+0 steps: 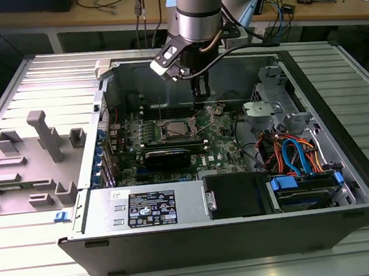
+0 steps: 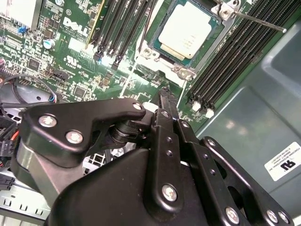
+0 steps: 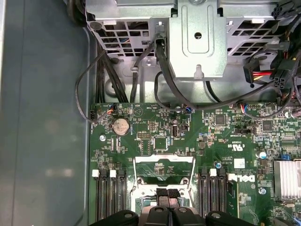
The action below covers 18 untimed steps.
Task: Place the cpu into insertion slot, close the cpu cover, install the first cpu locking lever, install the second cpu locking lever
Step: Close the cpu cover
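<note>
Distance works against us in the exterior view: the insertion slot (image 1: pixel 176 128) is a small silvery square on the green motherboard (image 1: pixel 220 144) inside the open computer case (image 1: pixel 338 118), and we cannot make out what lies in it; the gripper (image 1: pixel 200 95) hangs over the board just to the exterior view's right of the slot, its tips too dark to judge.

What that view withholds, the second wrist view gives us: the cpu (image 2: pixel 188 28) lies flat in the slot, dull silver top up, with the cpu cover (image 2: pixel 167 57) open, swung back off it toward the gripper; a thin locking lever (image 2: pixel 256 21) juts from one corner across the memory slots (image 2: pixel 235 52); the gripper (image 2: pixel 165 92) blocks much of the board and touches neither cpu nor cover.

From the first wrist view we see a silvery frame (image 3: pixel 163 160) between the memory slots, partly hidden behind the gripper (image 3: pixel 168 192), so we cannot say which socket part it is; the fingertips (image 3: pixel 162 192) are pressed together and grip nothing.
</note>
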Each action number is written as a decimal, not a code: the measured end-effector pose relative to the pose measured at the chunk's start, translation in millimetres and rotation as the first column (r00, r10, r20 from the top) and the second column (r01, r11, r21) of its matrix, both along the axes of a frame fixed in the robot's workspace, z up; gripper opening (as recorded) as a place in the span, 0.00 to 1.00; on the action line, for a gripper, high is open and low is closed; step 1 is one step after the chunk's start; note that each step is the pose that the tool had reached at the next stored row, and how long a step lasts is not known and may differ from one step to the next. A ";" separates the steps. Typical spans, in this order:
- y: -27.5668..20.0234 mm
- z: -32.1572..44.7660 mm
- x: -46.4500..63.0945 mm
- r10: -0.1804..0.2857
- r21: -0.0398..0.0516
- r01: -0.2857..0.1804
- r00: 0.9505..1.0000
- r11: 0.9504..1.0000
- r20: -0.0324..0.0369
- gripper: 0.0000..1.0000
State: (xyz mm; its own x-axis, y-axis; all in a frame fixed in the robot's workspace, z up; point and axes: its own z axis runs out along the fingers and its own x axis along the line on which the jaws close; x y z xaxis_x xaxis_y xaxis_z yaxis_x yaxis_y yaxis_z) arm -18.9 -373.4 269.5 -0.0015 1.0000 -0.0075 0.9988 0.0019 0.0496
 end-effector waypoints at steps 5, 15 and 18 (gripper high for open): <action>0.0 2.3 0.4 0.000 0.000 0.000 1.000 1.000 0.000 0.11; 0.0 2.6 11.5 0.000 0.000 0.000 1.000 1.000 0.000 0.11; 0.0 2.6 14.1 0.000 0.000 0.000 1.000 1.000 0.000 0.11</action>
